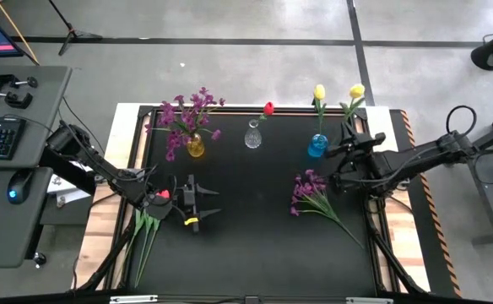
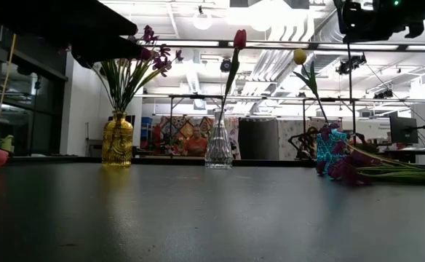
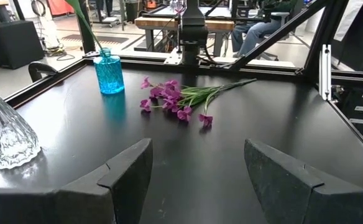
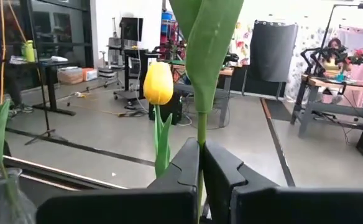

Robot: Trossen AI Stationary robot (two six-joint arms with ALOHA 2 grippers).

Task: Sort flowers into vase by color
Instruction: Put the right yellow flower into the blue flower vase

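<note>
One camera looks straight down on the desk. Another sits level with it, and both show the clear vase.

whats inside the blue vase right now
The blue vase holds one yellow tulip. A second yellow tulip is clamped by the right gripper beside it; whether its stem end reaches inside is hidden.

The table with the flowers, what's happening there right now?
The right gripper is shut on a yellow tulip, holding it by the blue vase, which already has one yellow tulip. The left gripper hovers open near tulips lying at the left. A purple spray lies loose; others fill the yellow vase.
</note>
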